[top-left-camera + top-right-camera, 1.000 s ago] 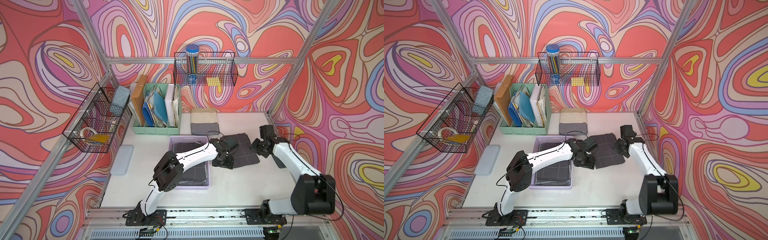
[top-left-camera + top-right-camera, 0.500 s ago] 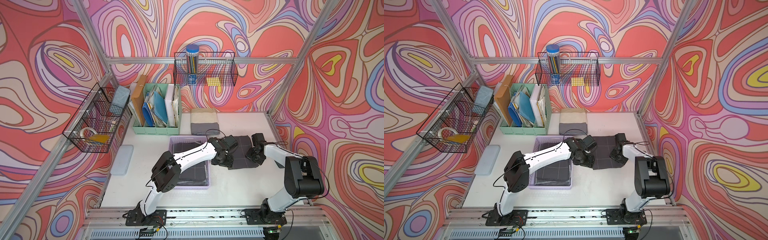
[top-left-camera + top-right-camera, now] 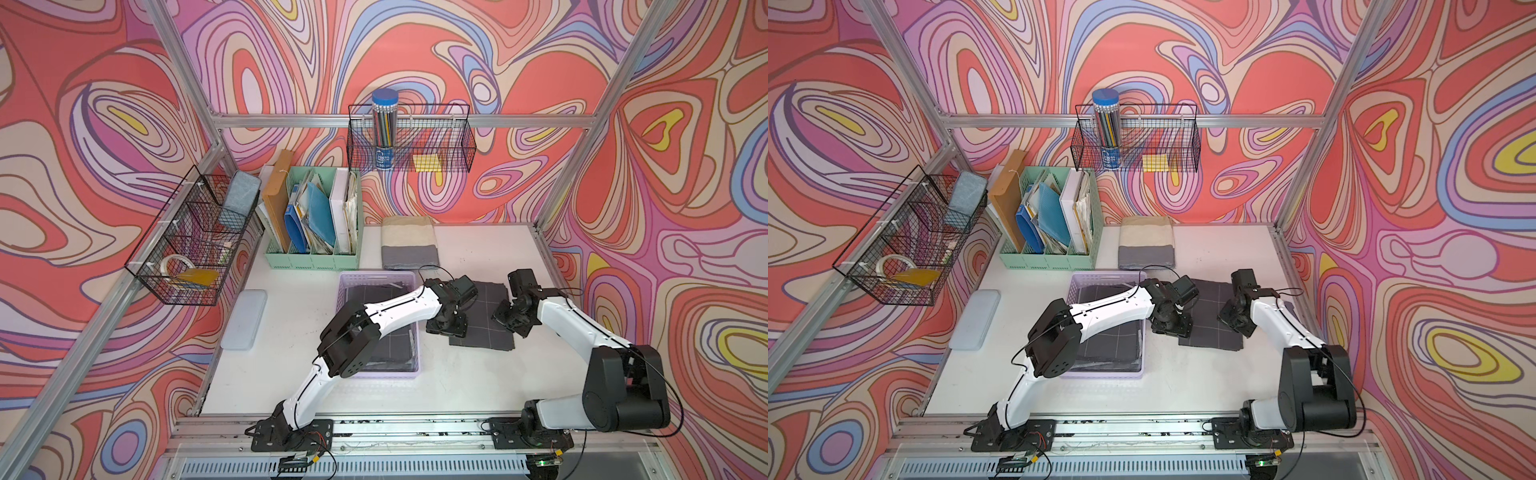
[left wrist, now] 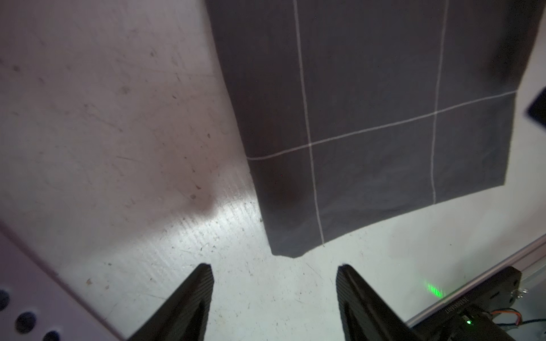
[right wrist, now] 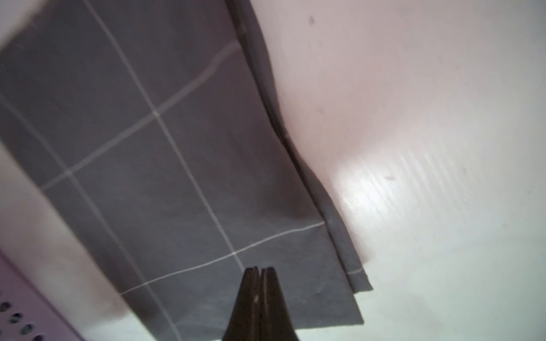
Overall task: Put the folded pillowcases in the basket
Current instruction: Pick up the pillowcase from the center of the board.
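In the centre of a top view, the basket (image 3: 376, 376) already holds a dark checked cloth (image 3: 397, 347). Just right of it the left gripper (image 3: 446, 329) hangs with its jaws spread at the lower-left corner of the folded pillowcase (image 3: 484, 328). The pillowcase lies flat on the table (image 3: 457, 386) beside the basket (that corner looks like the intended pinch). At the cloth's right edge the right gripper (image 3: 506, 319) has its fingers pressed together with nothing visibly between them, perhaps to steady the fabric.

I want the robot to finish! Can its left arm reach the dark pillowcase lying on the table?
Probably yes. The left gripper is open, and a corner of the pillowcase lies just ahead of it with nothing between them.
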`<control>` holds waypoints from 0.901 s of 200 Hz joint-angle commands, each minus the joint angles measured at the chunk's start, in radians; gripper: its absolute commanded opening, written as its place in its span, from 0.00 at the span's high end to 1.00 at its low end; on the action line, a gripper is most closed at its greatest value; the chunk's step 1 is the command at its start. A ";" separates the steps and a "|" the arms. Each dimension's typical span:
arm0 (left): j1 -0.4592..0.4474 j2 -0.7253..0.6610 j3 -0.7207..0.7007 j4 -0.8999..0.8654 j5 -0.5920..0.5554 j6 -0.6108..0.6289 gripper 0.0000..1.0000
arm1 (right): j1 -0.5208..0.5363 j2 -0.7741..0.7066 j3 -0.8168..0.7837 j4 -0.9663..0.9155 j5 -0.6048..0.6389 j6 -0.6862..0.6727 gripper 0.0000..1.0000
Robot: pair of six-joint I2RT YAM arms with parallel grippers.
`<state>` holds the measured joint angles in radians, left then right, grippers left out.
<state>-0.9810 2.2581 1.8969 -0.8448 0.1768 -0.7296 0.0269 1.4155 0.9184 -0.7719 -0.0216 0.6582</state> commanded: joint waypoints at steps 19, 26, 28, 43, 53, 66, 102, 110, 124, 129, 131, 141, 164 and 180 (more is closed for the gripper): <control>0.002 0.024 0.010 -0.056 -0.023 0.016 0.29 | -0.021 0.216 0.253 0.009 0.041 -0.156 0.54; 0.002 0.027 0.014 -0.058 -0.020 0.018 0.29 | -0.025 0.268 0.295 0.003 0.041 -0.175 0.53; 0.001 0.029 0.015 -0.060 -0.018 0.018 0.29 | -0.025 0.282 0.304 0.005 0.044 -0.180 0.52; 0.002 0.040 0.025 -0.064 -0.012 0.019 0.29 | -0.036 0.350 0.366 -0.017 0.059 -0.211 0.51; 0.002 0.045 0.025 -0.061 -0.013 0.018 0.29 | -0.049 0.404 0.377 0.003 0.061 -0.225 0.46; 0.002 0.053 0.023 -0.042 -0.005 0.012 0.29 | -0.079 0.441 0.389 0.029 0.022 -0.235 0.45; 0.002 0.081 0.046 -0.024 0.036 0.002 0.30 | -0.096 0.482 0.481 0.013 0.031 -0.271 0.44; 0.002 0.078 0.033 -0.007 0.039 -0.003 0.30 | -0.095 0.481 0.489 0.013 0.042 -0.277 0.44; 0.002 0.081 0.025 0.012 0.045 -0.008 0.30 | -0.097 0.497 0.507 0.004 0.050 -0.289 0.44; 0.002 0.085 0.028 0.012 0.047 -0.009 0.30 | -0.099 0.507 0.515 0.003 0.046 -0.291 0.44; 0.002 0.088 0.028 0.012 0.048 -0.010 0.30 | -0.101 0.510 0.516 0.003 0.045 -0.293 0.44; 0.002 0.102 0.040 0.009 0.059 -0.012 0.32 | -0.102 0.531 0.528 0.000 0.042 -0.298 0.44; 0.002 0.121 0.057 0.013 0.087 -0.020 0.39 | -0.109 0.585 0.552 -0.013 0.048 -0.298 0.44; 0.002 0.120 0.059 0.015 0.097 -0.021 0.45 | -0.114 0.599 0.535 0.004 0.037 -0.299 0.44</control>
<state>-0.9810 2.3390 1.9415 -0.8360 0.2420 -0.7410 -0.0753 1.9663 1.4631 -0.7521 0.0113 0.3752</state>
